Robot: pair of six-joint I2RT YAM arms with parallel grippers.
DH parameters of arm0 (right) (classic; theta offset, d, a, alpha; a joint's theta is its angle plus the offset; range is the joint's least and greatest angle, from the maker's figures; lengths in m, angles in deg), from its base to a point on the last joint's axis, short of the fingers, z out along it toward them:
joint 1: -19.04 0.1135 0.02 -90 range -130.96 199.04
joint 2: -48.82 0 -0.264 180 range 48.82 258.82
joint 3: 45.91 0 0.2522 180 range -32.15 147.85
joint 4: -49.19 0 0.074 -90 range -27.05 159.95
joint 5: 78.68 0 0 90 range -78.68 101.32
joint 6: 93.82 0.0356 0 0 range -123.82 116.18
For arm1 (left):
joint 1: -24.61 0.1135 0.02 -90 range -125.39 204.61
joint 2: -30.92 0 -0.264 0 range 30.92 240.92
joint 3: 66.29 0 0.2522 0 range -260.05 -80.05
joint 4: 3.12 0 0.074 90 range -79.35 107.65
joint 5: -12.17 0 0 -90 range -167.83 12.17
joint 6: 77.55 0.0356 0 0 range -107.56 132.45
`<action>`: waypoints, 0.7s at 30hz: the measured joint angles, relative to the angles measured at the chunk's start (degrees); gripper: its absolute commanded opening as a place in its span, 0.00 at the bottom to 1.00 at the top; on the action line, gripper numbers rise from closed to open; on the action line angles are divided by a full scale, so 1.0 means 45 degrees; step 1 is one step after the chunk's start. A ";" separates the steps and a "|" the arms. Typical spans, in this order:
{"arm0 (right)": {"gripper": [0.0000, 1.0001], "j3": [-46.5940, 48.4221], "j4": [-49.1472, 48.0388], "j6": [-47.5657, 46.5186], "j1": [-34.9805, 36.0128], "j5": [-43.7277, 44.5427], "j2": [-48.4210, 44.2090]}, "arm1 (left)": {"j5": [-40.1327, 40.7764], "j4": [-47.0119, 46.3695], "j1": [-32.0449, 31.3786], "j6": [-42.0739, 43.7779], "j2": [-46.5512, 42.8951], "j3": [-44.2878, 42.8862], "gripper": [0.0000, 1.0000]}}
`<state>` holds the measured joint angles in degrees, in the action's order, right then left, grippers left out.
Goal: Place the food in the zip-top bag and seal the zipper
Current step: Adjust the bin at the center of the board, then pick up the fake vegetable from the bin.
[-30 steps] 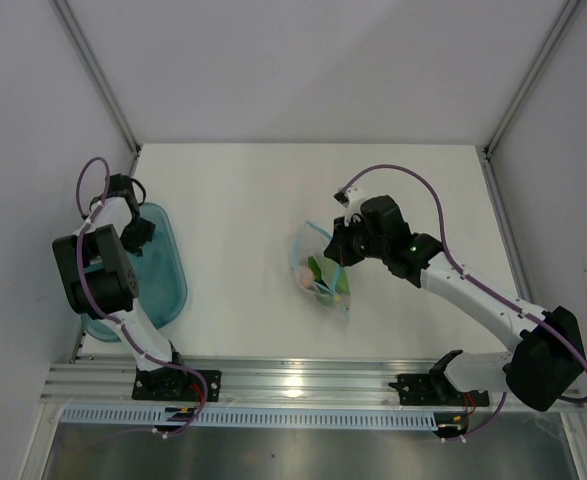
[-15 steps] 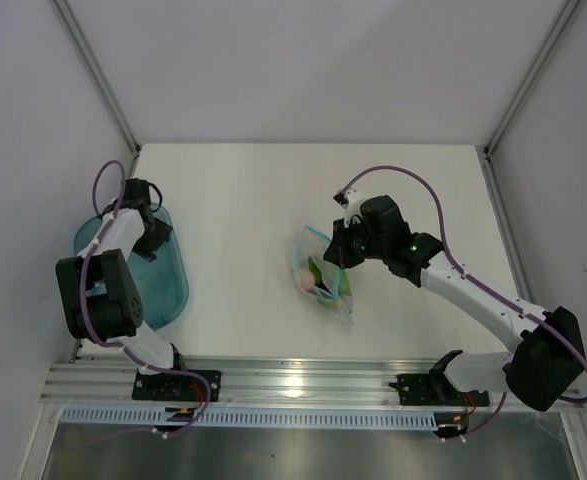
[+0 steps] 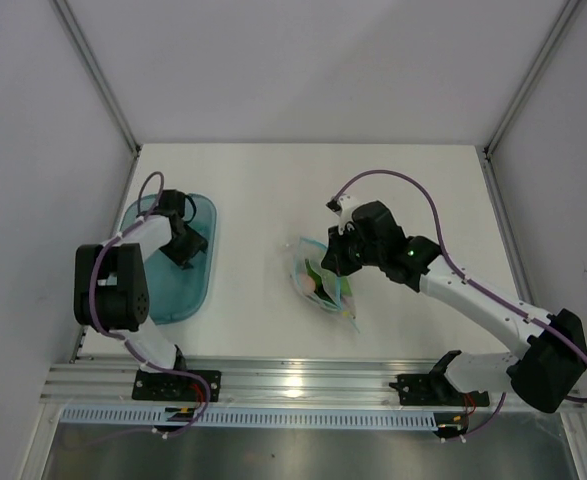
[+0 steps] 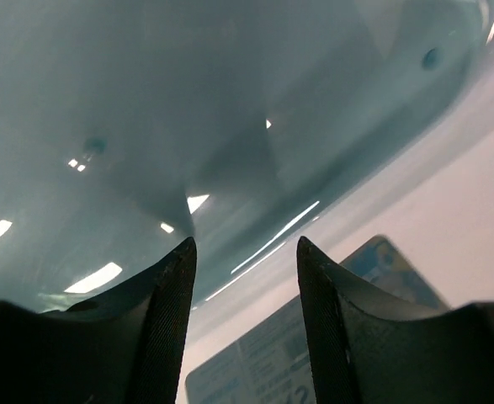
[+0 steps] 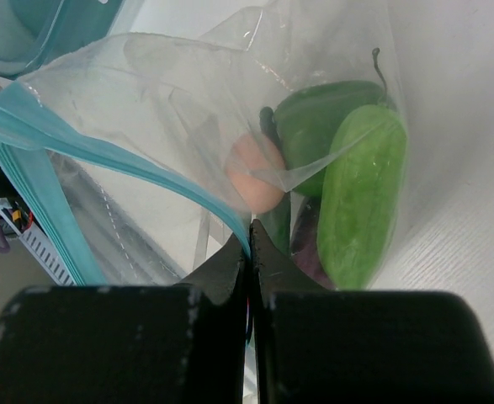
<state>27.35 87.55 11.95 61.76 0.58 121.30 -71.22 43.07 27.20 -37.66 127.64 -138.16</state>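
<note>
1. The white tabletop (image 3: 273,180) carries everything. A translucent blue oval tray (image 3: 201,212) lies at its left side, and a clear, crinkly plastic zip-top bag (image 3: 303,262) lies near the middle, well apart from the tray.
2. The left pincer (image 3: 183,245) hangs low over the tray (image 4: 188,101). Its fingers (image 4: 167,311) stand apart and nothing is visibly clamped between them. No food shows under it.
3. The zip-top bag (image 5: 171,101) lies just in front of the right pincer (image 3: 339,250), with its mouth turned towards that arm and gaping.
4. The food sits inside the bag at the end away from the mouth. It includes two bright green toy pieces (image 5: 360,202) side by side and a pink one (image 5: 255,177) touching them. In the overhead view they read as one small cluster (image 3: 320,275) beneath the right wrist.
5. The thin teal-blue zipper (image 5: 103,156) runs along the mouth edge and straight into the right pincer (image 5: 249,231). That pincer is pressed fully together on the strip, pinching it at one point. I see no piece outside the bag, so filling looks finished and sealing is the step in hand. The next move probably calls for the two lips to be brought together and for the pinch to slide along the strip's whole length. The left pincer would likely have to come across and steady the far corner.
</note>
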 measured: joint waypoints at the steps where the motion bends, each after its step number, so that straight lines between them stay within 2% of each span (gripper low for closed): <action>1: 0.00 0.0000 0.0019 0.0019 0.0029 0.0039 0.0000 | -0.0141 -0.0058 -0.0151 0.0000 -0.0272 0.0267 0.54; 6: 0.00 0.0000 0.0029 0.0044 0.0180 0.0228 -0.0005 | -0.0151 0.0112 -0.0287 0.0053 -0.1957 0.0894 0.57; 7: 0.00 0.0000 0.0029 0.0039 0.0199 0.0238 -0.0005 | -0.0053 0.0121 -0.0267 0.0121 -0.2346 0.0879 0.60; 10: 0.00 0.0000 0.0029 0.0024 0.0223 0.0325 -0.0005 | 0.0359 0.0369 -0.0175 0.0345 -0.3045 0.0593 0.85; 12: 0.00 0.0000 0.0024 0.0015 0.0223 0.0350 -0.0005 | 0.0607 0.0544 -0.0024 0.0520 -0.3094 0.0180 0.91; 16: 0.00 0.0000 0.0019 -0.0053 0.0233 0.0432 0.0000 | 0.1039 0.0753 0.0568 0.0865 -0.2803 -0.0831 0.94; 21: 0.00 0.0000 0.0000 -0.0151 0.0209 0.0515 0.0000 | 0.1423 0.0782 0.1166 0.2181 -0.1481 -0.2244 0.96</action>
<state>27.35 87.55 11.27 62.70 2.90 121.30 -64.81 46.59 32.45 -27.85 120.98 -148.26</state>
